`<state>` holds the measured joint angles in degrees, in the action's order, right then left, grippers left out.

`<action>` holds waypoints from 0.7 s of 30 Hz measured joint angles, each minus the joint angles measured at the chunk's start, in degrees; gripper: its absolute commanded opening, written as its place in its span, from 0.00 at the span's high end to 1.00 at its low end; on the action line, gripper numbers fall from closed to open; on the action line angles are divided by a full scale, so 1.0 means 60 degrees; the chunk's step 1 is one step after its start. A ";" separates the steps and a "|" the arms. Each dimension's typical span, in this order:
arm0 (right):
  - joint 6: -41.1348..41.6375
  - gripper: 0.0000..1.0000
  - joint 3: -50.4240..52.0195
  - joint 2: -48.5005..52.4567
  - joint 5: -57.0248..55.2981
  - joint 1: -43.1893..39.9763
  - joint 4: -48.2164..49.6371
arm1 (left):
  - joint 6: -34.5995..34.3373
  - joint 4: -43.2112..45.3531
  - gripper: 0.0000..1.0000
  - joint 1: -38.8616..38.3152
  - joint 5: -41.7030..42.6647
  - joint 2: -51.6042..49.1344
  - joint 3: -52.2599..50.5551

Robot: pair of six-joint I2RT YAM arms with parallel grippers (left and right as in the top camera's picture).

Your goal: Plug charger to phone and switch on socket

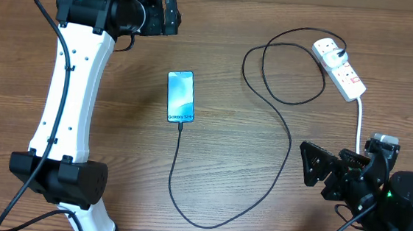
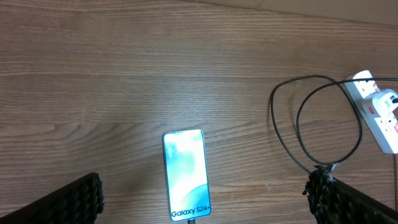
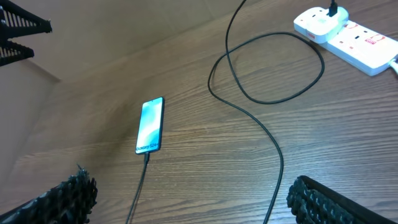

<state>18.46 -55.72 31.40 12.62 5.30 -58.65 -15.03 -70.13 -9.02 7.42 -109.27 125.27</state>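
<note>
The phone (image 1: pixel 181 96) lies flat mid-table, its blue screen lit, with "Galaxy S24" text at its near end. It also shows in the left wrist view (image 2: pixel 185 175) and the right wrist view (image 3: pixel 150 125). The black charger cable (image 1: pixel 287 148) has its tip in the phone's near end, loops over the table and ends in a plug seated in the white socket strip (image 1: pixel 339 68); the strip also shows in the right wrist view (image 3: pixel 348 37). My left gripper (image 1: pixel 171 16) is open and empty, up behind the phone. My right gripper (image 1: pixel 313 168) is open and empty at the near right.
The strip's thick white cord (image 1: pixel 359 122) runs toward my right arm base. The left arm's white link (image 1: pixel 72 90) spans the table's left side. The cable forms a loop (image 1: pixel 284 66) left of the strip.
</note>
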 measured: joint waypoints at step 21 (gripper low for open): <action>-0.0521 0.00 0.0273 -0.1887 -0.0273 0.0000 -0.0095 | 0.0000 0.0000 0.00 0.0000 0.0000 0.0000 0.0000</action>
<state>15.33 -54.08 20.08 10.98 5.30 -59.22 -15.03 -70.13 -9.02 7.42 -109.27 125.27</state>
